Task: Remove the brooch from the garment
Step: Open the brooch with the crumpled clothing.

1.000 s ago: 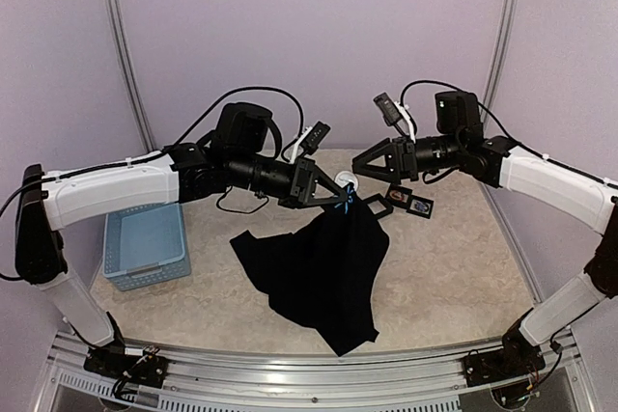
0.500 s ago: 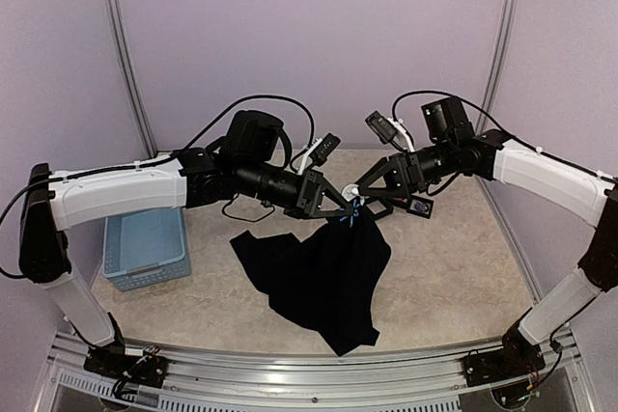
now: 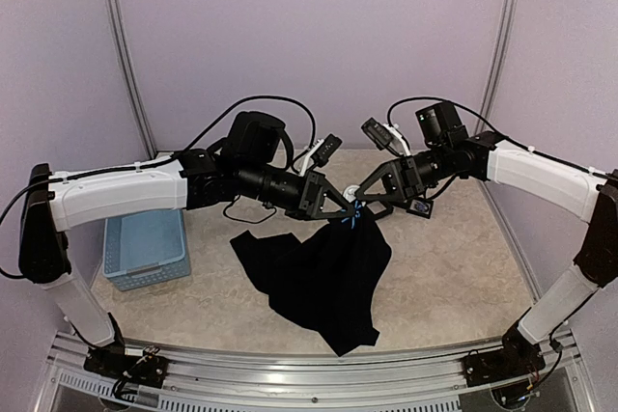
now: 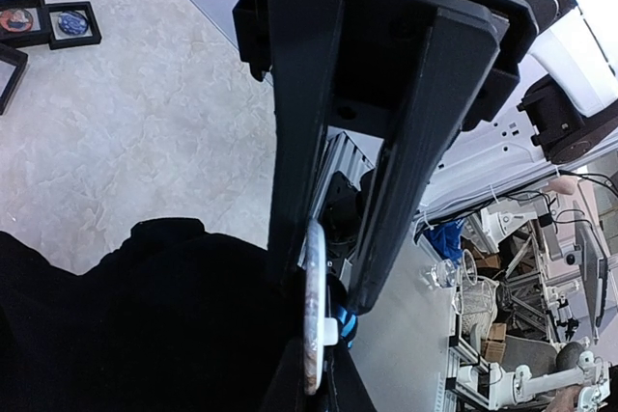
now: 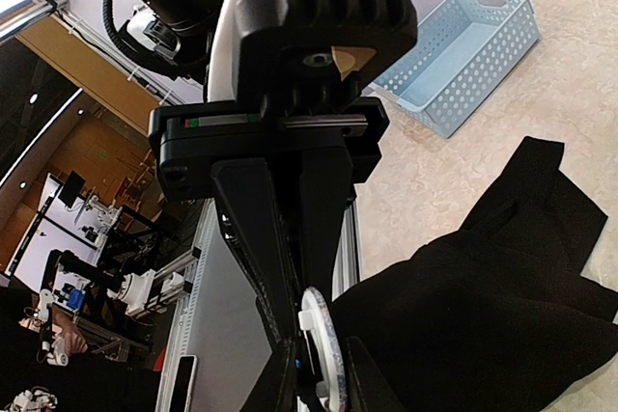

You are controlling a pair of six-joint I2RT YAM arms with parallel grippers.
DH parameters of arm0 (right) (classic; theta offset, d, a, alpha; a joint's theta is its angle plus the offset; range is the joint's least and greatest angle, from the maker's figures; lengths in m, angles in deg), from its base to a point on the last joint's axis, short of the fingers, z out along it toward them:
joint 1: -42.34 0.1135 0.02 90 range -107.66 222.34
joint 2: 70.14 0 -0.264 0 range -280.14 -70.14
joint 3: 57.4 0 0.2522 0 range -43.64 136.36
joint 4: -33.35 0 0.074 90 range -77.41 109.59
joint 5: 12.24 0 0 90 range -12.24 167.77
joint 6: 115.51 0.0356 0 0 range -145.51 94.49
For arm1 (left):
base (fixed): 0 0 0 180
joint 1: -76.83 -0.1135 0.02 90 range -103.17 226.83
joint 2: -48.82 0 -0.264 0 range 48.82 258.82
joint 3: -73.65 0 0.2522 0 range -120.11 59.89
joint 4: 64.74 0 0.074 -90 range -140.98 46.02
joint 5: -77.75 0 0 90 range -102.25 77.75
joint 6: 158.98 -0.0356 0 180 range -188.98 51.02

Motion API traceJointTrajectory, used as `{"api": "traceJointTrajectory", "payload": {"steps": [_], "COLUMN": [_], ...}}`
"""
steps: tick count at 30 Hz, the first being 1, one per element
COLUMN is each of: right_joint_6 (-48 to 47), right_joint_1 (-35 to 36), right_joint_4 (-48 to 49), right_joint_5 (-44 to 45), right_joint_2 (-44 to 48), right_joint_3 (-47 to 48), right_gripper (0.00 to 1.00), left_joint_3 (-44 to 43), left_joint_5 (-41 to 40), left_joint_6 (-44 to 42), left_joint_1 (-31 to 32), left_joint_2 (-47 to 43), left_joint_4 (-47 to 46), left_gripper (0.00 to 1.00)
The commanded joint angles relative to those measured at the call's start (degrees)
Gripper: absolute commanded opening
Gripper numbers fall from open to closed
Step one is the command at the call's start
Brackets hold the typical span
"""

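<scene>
Right, both arms meet tip to tip above the middle of the surface (image 3: 454,258), and the black garment (image 3: 323,272) hangs between them. The left fingers (image 3: 335,208) are pressed together on a pinch of the cloth at its top. They hold that corner up in the air while the rest drapes down and spreads across the surface towards the near edge. The blue mark (image 3: 355,211) sits right at the lifted point. The brooch (image 5: 323,354) is there too, a white round disc seen edge-on, standing out from the fabric just past the left fingertips. The right fingers (image 3: 364,199) come in from the opposite side and sit close on either face of that disc with only a narrow gap. Whether they actually press it I cannot tell from either wrist view. Off to the left, well apart from the cloth, the light-blue basket (image 3: 147,275) stands on the surface. A few small dark framed boxes (image 4: 48,21) lie beyond the right arm's tip.
</scene>
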Motion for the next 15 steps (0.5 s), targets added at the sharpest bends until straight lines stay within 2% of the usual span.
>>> {"api": "traceJointTrajectory", "payload": {"steps": [1, 7, 15], "right_joint_6": [0.01, -0.37, -4.30], "right_joint_1": [-0.04, -0.06, 0.86], "right_joint_4": [-1.08, -2.81, -8.18], "right_joint_5": [0.26, 3.75, 12.55], "right_joint_2": [-0.77, -1.23, -2.15], "right_joint_3": [1.01, 1.12, 2.44], "right_gripper": [0.15, 0.03, 0.02], "left_joint_3": [-1.34, -3.06, -4.36], "left_joint_5": [-0.46, -0.42, -0.21], "left_joint_6": [-1.01, -1.85, -2.64], "left_joint_1": [0.66, 0.83, 0.90], "left_joint_2": [-0.73, -0.05, 0.67], "left_joint_4": [-0.80, 0.45, 1.69], "left_gripper": [0.00, 0.00, 0.00]}}
